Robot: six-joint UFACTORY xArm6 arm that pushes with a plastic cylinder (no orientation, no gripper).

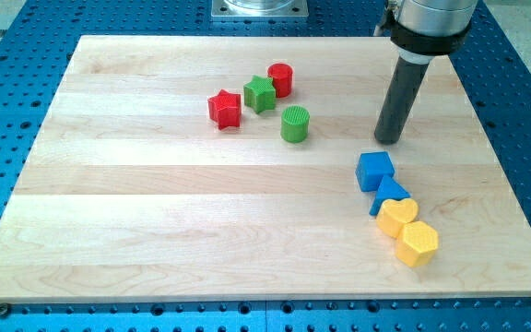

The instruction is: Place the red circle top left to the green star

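Note:
The red circle point(280, 79) sits at the upper middle of the board, touching the upper right side of the green star point(259, 94). A red star point(225, 109) lies just left and below the green star. A green circle point(295, 124) stands below and right of the green star. My tip point(390, 140) rests on the board well to the right of this group, just above the blue cube point(375, 171).
A blue block point(390, 195), a yellow heart point(398, 217) and a yellow hexagon point(418, 243) form a chain running down from the blue cube at the right. The wooden board point(155, 231) lies on a blue perforated table.

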